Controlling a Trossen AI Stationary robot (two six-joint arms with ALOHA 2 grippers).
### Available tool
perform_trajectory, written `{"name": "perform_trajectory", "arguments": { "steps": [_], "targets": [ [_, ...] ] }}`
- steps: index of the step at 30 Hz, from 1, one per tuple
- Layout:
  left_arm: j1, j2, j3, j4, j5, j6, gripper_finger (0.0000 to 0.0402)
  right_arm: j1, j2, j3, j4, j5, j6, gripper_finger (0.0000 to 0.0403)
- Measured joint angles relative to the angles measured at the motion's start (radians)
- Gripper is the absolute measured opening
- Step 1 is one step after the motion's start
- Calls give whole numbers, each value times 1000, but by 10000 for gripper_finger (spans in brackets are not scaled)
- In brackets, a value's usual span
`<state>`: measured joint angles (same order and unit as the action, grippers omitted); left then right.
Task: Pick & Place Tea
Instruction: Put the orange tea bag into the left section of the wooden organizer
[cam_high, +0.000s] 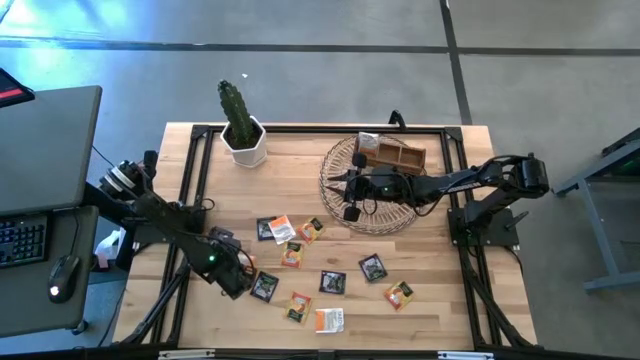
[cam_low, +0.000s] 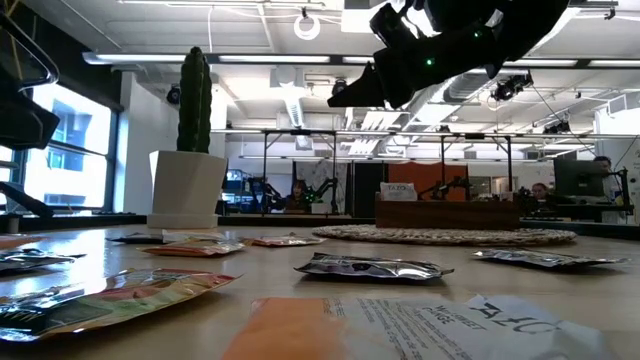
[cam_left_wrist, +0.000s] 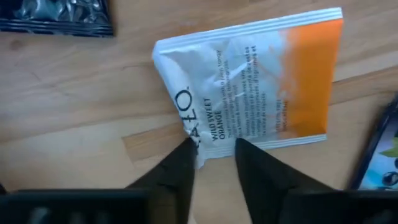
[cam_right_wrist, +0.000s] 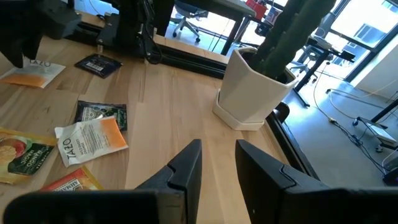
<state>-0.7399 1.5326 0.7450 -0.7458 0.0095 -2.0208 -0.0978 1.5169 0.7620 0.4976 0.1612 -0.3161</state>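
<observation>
Several tea sachets lie flat on the wooden table (cam_high: 430, 250), among them a black one (cam_high: 264, 287) and an orange-and-white one (cam_high: 329, 320). My left gripper (cam_left_wrist: 214, 158) points straight down near the table's front left. It stands open over the white end of another orange-and-white sachet (cam_left_wrist: 255, 84), which the arm hides in the high view. My right gripper (cam_high: 345, 190) hovers nearly level over the round wicker mat (cam_high: 340, 160), open with a narrow gap and nothing between its fingers (cam_right_wrist: 186, 165). My left gripper's two fingertips (cam_left_wrist: 186, 155) come from above and stand on either side of a corner of the sachet's white end (cam_left_wrist: 214, 140). The sachet lies flat on the table. Whether the fingertips touch it, I cannot tell.
A brown wooden box (cam_high: 395, 155) sits on the mat's far side. A cactus in a white pot (cam_high: 242, 135) stands at the far left. Black sachets (cam_left_wrist: 56, 15) lie close to my left gripper. A black frame (cam_high: 185, 180) borders the table.
</observation>
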Motion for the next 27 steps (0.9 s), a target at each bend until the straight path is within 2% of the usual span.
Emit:
{"name": "perform_trajectory", "arguments": {
  "steps": [4,9,13,16,19,23,27],
  "targets": [
    [0,-11,-3,-7,-15,20,14,0,0,0,0,0,0,94],
    [14,-43,2,-57,-20,33,17,0,0,0,0,0,0,94],
    [61,-73,45,-107,-47,136,3,0,0,0,1,-22,0,94],
    [119,-75,92,-155,-100,283,5,0,0,0,11,-101,24,94],
    [188,-76,139,-197,-179,476,2,-1,1,0,45,-181,142,94],
    [272,-76,200,-193,-356,796,1,-23,1,0,60,-215,364,94],
    [343,-76,278,-178,-557,1111,1,-50,1,0,16,-271,499,94]
  ]
}}
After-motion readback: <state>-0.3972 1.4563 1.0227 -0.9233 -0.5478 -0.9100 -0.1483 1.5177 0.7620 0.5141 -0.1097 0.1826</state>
